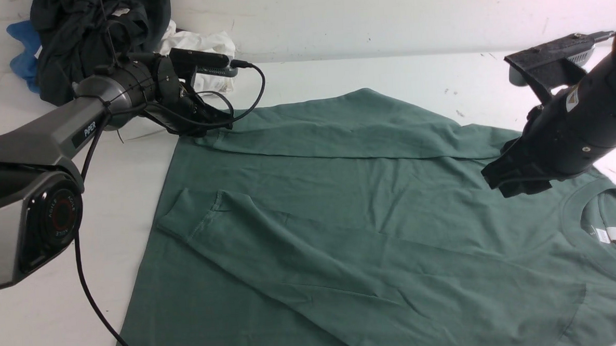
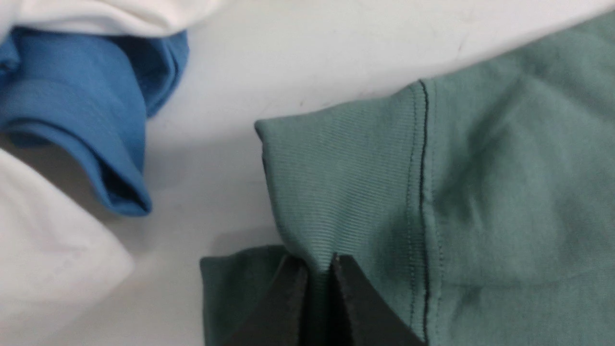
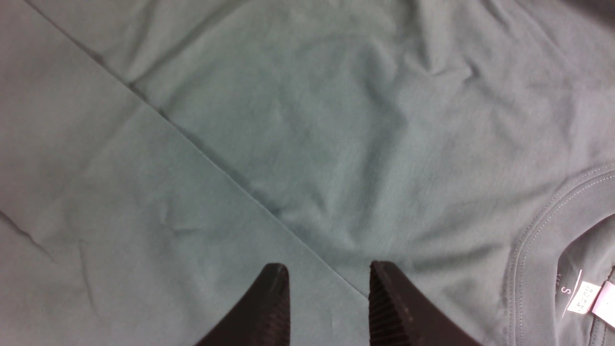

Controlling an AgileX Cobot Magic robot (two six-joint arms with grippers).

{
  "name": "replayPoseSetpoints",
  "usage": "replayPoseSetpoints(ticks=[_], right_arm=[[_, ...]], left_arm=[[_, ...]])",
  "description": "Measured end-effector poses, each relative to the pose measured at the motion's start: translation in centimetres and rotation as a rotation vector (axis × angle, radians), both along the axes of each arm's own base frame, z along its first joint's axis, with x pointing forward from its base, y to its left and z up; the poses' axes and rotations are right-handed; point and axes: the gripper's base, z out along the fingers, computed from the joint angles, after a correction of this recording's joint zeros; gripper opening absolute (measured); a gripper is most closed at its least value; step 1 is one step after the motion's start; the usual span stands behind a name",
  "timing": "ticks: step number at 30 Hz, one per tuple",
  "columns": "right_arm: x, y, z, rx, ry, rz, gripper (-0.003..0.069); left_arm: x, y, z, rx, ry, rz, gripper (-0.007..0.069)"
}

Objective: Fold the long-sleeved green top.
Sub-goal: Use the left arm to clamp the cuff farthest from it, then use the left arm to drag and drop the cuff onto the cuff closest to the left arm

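Pincer on our left (image 2: 319, 269) pinches the green long-sleeved top (image 1: 298, 194) at the far sleeve's cuff.
From that grip the folded-in sleeve runs long and rightward across the table (image 1: 23, 310), toward the shoulder under our right gripper (image 1: 516, 182), whose fingers stand apart, near the neck; our left arm is nearer the cuff, so we judge any sleeve adjustment falls to it.

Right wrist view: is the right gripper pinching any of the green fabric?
No, the right gripper stands with its fingertips apart, and the green top lies flat beneath them.
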Motion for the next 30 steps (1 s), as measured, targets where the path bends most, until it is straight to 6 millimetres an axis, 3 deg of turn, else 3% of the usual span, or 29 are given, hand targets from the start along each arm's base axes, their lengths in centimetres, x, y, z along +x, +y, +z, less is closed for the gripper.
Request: replayPoseSetpoints(ticks=[9, 16, 17, 19, 23, 26, 30], right_arm=[[0.0, -0.1, 0.0, -0.013, -0.004, 0.003, 0.0231], [-0.2, -0.3, 0.2, -0.035, -0.002, 0.007, 0.0231], [-0.2, -0.3, 0.2, -0.035, -0.002, 0.007, 0.0231], [-0.7, -0.5, 1.1, -0.029, -0.023, 0.007, 0.0231], [-1.9, -0.9, 3.2, -0.01, -0.084, 0.005, 0.0231], [-3.3, -1.3, 5.0, 0.005, -0.134, 0.004, 0.0231], [-5.2, -1.9, 7.3, 0.028, -0.204, 0.001, 0.0231]], left_arm=[[-2.1, -0.3, 5.1, 0.02, 0.066, -0.031, 0.0024], [-6.0, 0.1, 10.6, 0.046, 0.228, -0.07, 0.0024], [-6.0, 0.1, 10.6, 0.043, 0.228, -0.07, 0.0024], [-7.6, 0.0, 13.0, 0.014, 0.261, -0.09, 0.0024], [-9.9, -0.3, 15.8, -0.039, 0.251, -0.107, 0.0024], [-12.5, -0.5, 16.2, -0.064, 0.296, -0.119, 0.0024], [-16.8, -0.2, 14.5, -0.073, 0.411, -0.119, 0.0024]])
